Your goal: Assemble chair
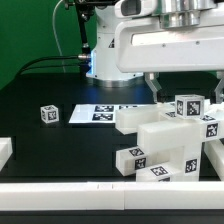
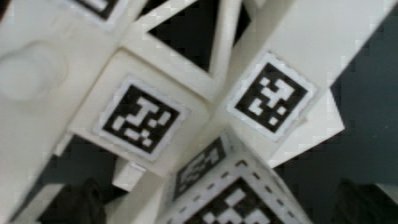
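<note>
Hanging low over the heap of chair parts (image 1: 165, 135) at the exterior view's right, the hand (image 1: 185, 92) stands spread. One dark finger (image 1: 152, 90) drops beside the heap on the exterior view's left, well out from the middle of the hand, and the other is hard to make out near the picture's edge. Nothing looks pinched. Right under the hand sits a chunky white block (image 1: 189, 105) with a black-and-white square tag on its face; whether a finger touches it I cannot tell. Below it a long pale block (image 1: 160, 130) lies across the heap, with a tagged block (image 1: 137, 157) in front of it, another tagged block (image 1: 160, 172) nearer the camera, and a tagged piece (image 1: 212, 128) toward the exterior view's right. The heap rests on the black table (image 1: 40, 140). A small tagged cube (image 1: 49, 114) stands alone, well apart toward the exterior view's left, and the marker board (image 1: 100, 113) lies flat between that cube and the heap. A plain white edge block (image 1: 60, 195) runs along the near side of the table, and another (image 1: 4, 152) sits at the exterior view's left edge. The white arm (image 1: 105, 45) rises behind, with black cables (image 1: 40, 62) trailing off beside it. From the wrist view, the parts fill the picture at very close range: white panels (image 2: 54, 70) meet at angles, a large tag (image 2: 143, 115) sits beside a second tag (image 2: 270, 96), and a dark gap (image 2: 187, 30) shows between slanted braces. Two dark fingers can be told apart there, at the bottom left and bottom right.
</note>
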Robot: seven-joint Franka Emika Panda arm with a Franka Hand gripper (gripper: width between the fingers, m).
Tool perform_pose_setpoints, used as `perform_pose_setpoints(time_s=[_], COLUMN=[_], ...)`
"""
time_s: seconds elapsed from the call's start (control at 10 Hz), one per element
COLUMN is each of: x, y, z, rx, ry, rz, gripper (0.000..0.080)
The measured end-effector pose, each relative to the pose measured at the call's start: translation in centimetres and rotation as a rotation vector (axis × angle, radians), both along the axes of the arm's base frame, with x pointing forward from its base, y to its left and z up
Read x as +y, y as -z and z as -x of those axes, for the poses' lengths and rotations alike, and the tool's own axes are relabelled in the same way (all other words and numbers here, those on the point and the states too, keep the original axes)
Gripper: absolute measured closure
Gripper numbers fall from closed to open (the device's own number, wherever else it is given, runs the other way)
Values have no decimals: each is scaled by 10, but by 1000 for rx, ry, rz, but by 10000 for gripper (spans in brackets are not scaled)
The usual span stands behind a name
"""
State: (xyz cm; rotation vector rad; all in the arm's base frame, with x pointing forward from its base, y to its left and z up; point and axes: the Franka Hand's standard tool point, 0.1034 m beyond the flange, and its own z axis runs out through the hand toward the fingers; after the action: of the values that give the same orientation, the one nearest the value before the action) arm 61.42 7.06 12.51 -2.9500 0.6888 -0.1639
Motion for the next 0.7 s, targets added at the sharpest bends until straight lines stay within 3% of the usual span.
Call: perform_pose_setpoints(time_s=[0.5, 0.7], x=[6, 5], y=[4, 4], z=[-2, -2], rx=[-5, -3], ry=[-389, -358], rz=[89, 85], gripper=[150, 150])
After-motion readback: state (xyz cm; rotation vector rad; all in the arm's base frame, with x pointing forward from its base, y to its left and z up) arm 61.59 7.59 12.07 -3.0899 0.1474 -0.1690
